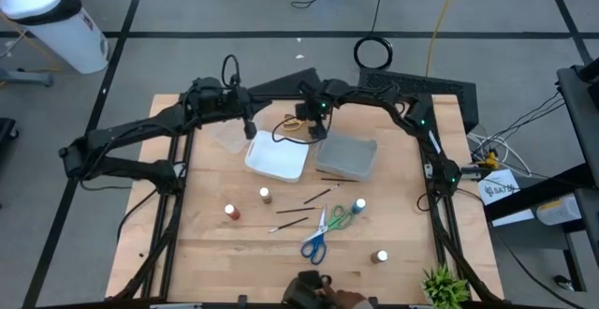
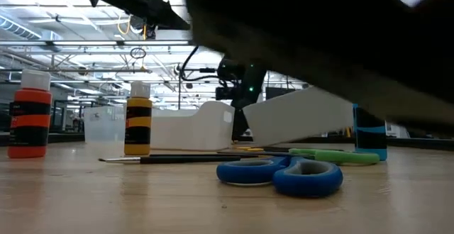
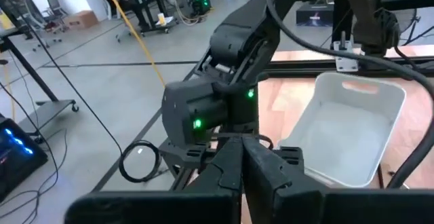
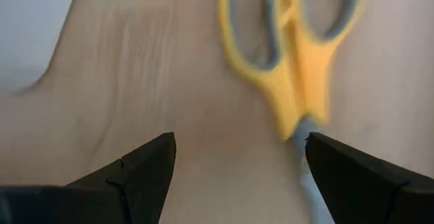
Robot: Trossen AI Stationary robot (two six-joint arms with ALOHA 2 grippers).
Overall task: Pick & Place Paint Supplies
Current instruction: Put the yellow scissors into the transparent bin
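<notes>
Yellow-handled scissors [image 4: 291, 54] lie flat on the wood near the table's far edge [image 1: 294, 125]. My right gripper [image 4: 237, 146] hovers over them, open, with the handles just ahead of its fingertips [image 1: 314, 122]. My left gripper [image 3: 241, 157] is shut and empty, raised above the white bin's far left corner [image 1: 248, 126]. Nearer me lie blue scissors [image 1: 314, 244], green scissors [image 1: 339, 219] and thin brushes [image 1: 318, 195]. A yellow bottle [image 1: 265, 194], a red bottle [image 1: 231, 212], a blue bottle [image 1: 359, 205] and a brown bottle [image 1: 380, 256] stand upright.
A white bin [image 1: 278, 159] and a grey-clear bin [image 1: 347, 156] sit side by side at the table's middle, with a small clear tub [image 1: 225, 138] to the left of them. In the low view the blue scissors [image 2: 284, 175] and a brush [image 2: 163, 159] lie closest.
</notes>
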